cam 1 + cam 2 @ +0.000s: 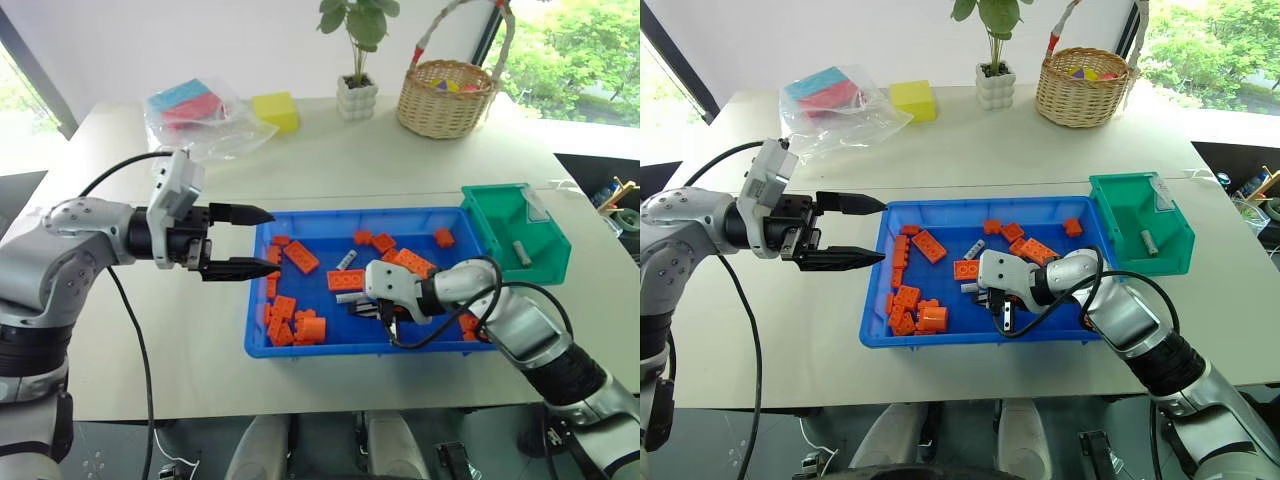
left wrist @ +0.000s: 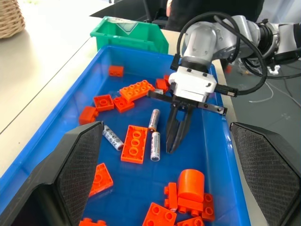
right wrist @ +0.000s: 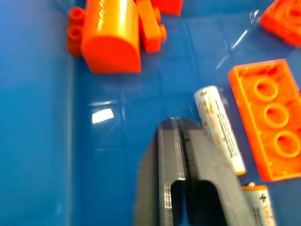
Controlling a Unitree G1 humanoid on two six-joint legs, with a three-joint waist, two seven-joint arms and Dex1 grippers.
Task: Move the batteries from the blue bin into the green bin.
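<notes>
3 slim metal-grey cyl. batteries (image 2: 155,146) lie in glossy blue bin (image 2: 61,113).

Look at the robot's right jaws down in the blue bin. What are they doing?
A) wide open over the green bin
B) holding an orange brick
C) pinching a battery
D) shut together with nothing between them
D: the right gripper hangs in the blue bin with its jaws pressed together and empty, while a battery lies loose on the bin floor right beside them.
</notes>
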